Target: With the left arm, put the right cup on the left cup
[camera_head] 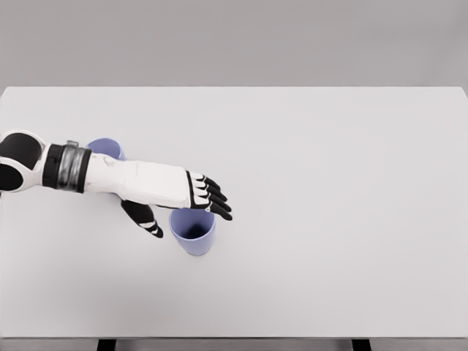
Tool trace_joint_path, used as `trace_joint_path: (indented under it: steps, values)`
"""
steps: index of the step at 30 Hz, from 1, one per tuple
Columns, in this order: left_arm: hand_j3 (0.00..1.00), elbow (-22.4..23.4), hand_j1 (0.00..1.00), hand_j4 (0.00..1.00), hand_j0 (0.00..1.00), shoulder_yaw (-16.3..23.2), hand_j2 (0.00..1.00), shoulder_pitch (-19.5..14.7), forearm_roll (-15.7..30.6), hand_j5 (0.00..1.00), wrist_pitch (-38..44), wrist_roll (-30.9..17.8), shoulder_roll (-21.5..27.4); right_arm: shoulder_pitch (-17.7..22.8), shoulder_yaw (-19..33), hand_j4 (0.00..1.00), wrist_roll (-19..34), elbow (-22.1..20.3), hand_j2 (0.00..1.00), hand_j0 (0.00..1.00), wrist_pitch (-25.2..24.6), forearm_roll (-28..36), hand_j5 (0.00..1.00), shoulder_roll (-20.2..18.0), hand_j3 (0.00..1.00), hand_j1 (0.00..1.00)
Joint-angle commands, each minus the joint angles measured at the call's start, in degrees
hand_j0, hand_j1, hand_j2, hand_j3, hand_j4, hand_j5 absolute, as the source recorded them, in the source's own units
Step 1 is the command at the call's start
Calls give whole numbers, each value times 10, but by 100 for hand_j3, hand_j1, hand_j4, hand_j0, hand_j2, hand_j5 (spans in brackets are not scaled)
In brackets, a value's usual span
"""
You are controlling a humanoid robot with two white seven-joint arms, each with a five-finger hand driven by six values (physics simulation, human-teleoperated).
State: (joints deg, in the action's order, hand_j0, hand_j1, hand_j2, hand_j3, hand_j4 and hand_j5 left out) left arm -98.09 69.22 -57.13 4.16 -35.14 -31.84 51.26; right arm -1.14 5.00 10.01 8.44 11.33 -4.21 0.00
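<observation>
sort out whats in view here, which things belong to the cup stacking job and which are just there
Part of the job:
- right cup, upright, open top, under the left hand's fingers
- left cup, mostly hidden behind the forearm
- left hand, fingers spread over the right cup's rim, not yet gripping

Just there:
- table, nothing else on it

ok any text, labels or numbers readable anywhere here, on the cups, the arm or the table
None: no readable text shows in the head view.
Right cup: plain lilac, no print.
Left cup: mostly hidden by the arm, visible part unmarked.
Left hand and its arm: no lettering.
Table: bare white.
</observation>
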Motion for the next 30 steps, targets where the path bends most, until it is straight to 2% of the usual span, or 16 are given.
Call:
trace_joint_path:
  steps: [1,10,11,23,26,28,30]
  values:
    - [100,0,100,100,100,-1,100,0,1,100,1,0,-5,0,0,100,0,0,100,100,0,0,100,0,100,100]
    - [100,9,100,100,100,-2,100,2,-4,100,1,-1,-8,0,0,100,0,0,100,100,0,0,100,0,100,100]
    - [100,10,100,100,100,-5,100,11,-5,100,1,-1,-9,0,0,100,0,0,100,100,0,0,100,0,100,100]
    - [100,21,100,100,100,-5,100,25,-18,100,1,-1,-23,0,0,100,0,0,100,100,0,0,100,0,100,100]
    - [85,21,85,85,85,-5,85,28,-20,85,1,-1,-22,0,0,100,0,0,100,100,0,0,100,0,100,100]
    - [65,20,65,65,65,-5,65,28,-20,65,1,-2,-22,0,0,100,0,0,100,100,0,0,100,0,100,100]
    - [57,21,57,57,57,-5,57,29,-20,57,1,-4,-18,0,0,100,0,0,100,100,0,0,100,0,100,100]
